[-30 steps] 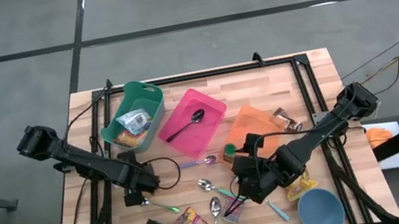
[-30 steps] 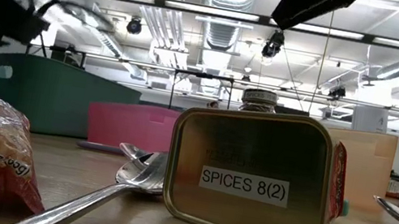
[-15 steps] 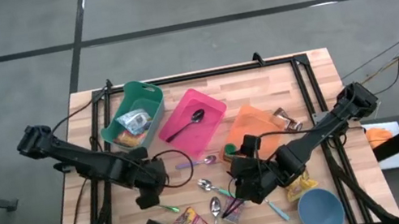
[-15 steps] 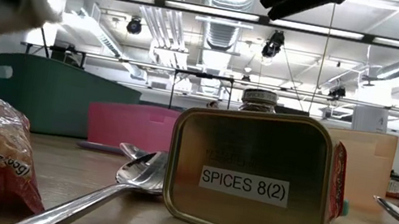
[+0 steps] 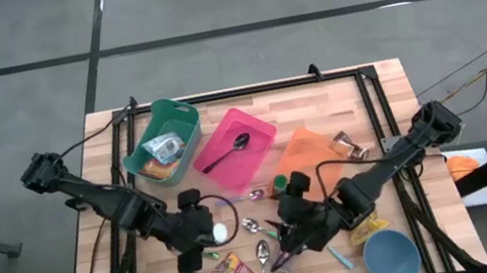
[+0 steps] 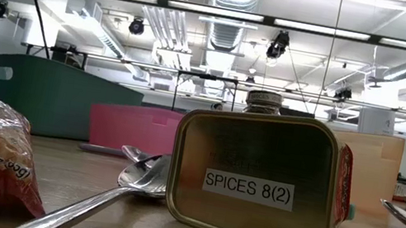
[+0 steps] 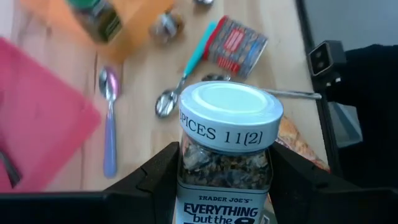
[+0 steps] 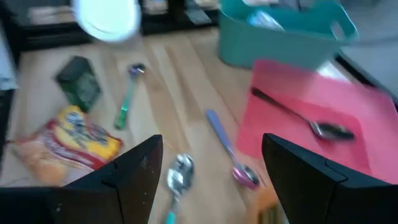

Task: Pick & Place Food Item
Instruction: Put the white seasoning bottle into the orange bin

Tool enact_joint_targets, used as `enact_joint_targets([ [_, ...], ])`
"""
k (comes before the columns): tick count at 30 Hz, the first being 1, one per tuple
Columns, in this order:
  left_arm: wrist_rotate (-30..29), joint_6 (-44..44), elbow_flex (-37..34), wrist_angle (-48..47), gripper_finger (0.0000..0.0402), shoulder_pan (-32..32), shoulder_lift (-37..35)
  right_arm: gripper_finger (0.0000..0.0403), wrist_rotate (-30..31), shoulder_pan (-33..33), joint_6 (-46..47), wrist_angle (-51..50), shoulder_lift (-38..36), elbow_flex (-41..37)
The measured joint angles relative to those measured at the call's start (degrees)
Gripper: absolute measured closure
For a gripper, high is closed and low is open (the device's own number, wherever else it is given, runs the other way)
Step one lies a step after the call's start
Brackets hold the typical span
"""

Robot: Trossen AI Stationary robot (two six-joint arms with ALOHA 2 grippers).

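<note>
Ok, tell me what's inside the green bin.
The green bin holds a silvery packet lying over an orange-and-yellow packet. Whatever lies beneath them is covered.

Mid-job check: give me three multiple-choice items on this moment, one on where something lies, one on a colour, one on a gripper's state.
1. Where does the black spoon lie?
A. In the pink tray
B. In the green bin
C. In the blue cup

2. What colour is the spice jar's lid?
A. Red
B. White
C. Black

3. What is the left gripper doing?
A. Hanging open and empty
B. Shut on the spice jar
C. Shut on a spoon

Answers: 1 A, the high view shows it inside the tray. 2 B, the left wrist view shows a white cap. 3 B, the jar sits clamped between its fingers.
</note>
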Motion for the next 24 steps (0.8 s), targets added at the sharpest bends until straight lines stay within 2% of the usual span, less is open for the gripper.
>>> enact_joint_targets([
  [4,-1.2,2.1,-0.1,4.6,0.0216,-1.5,0.0,0.0131,-0.1,2.0,-11.1,4.8,0.0,0.0],
  [7,-4.8,2.5,-0.1,7.2,0.0216,-2.1,0.0,0.0131,0.0,3.4,-15.5,7.8,0.0,0.0],
  [11,-9.4,1.2,-0.1,11.1,0.0216,-2.3,0.0,0.0131,3.4,4.5,-17.0,11.2,0.0,0.1],
  [16,-8.1,3.3,-0.1,17.2,0.0216,-3.0,0.0,0.0131,10.6,5.8,-15.2,11.4,-0.1,1.8],
  [20,-7.9,5.1,-0.2,19.4,0.0216,-3.4,0.0,0.0131,10.9,6.7,-13.5,12.3,-0.1,2.5],
  [24,-7.1,5.1,-0.2,19.6,0.0216,-3.3,0.0,0.0131,10.9,7.3,-15.9,15.2,-0.1,2.9],
])
